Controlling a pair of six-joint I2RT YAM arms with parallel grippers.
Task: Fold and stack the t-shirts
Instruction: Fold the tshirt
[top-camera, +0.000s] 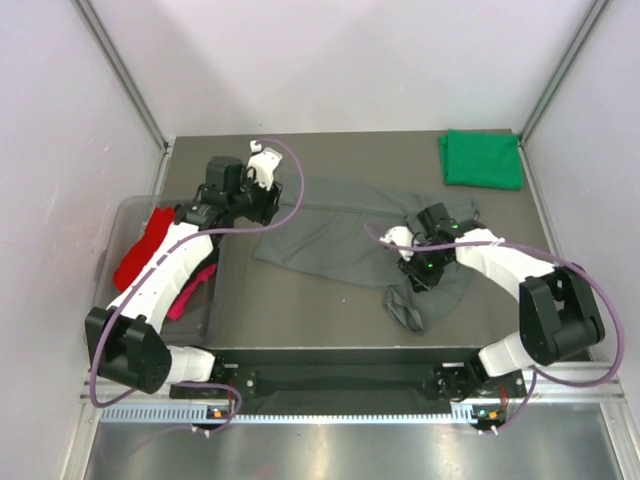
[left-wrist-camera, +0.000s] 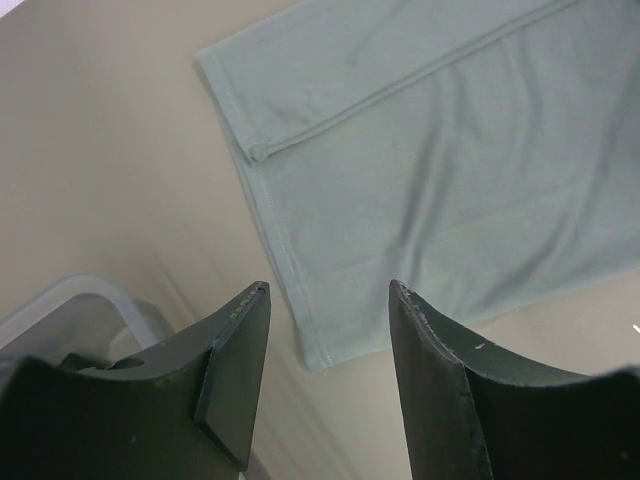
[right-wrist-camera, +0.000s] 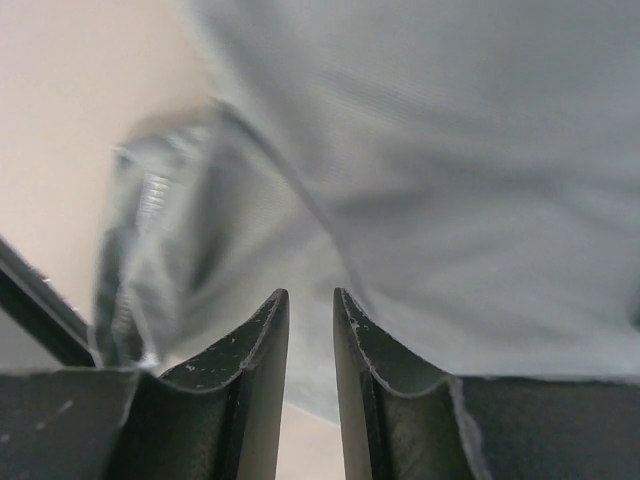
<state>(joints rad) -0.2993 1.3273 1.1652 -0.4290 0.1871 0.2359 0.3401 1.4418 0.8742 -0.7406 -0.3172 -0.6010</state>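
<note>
A dark grey t-shirt (top-camera: 335, 235) lies spread across the middle of the table, with a bunched part at its near right (top-camera: 408, 305). My left gripper (top-camera: 260, 204) is open and empty, hovering over the shirt's left edge. In the left wrist view (left-wrist-camera: 328, 287) the shirt's hemmed corner (left-wrist-camera: 320, 345) lies between the fingers, below them. My right gripper (top-camera: 412, 277) hangs over the shirt's right side. In the right wrist view (right-wrist-camera: 311, 295) its jaws stand a narrow gap apart, with grey cloth (right-wrist-camera: 450, 200) just beyond the tips and nothing pinched. A bright green shirt (top-camera: 482, 158) lies folded at the back right.
A clear plastic tub (top-camera: 125, 215) stands at the table's left edge; it holds a red shirt (top-camera: 140, 250), a magenta-pink one (top-camera: 190, 295) and dark cloth. The tub's rim also shows in the left wrist view (left-wrist-camera: 90, 300). Pale walls close in the table.
</note>
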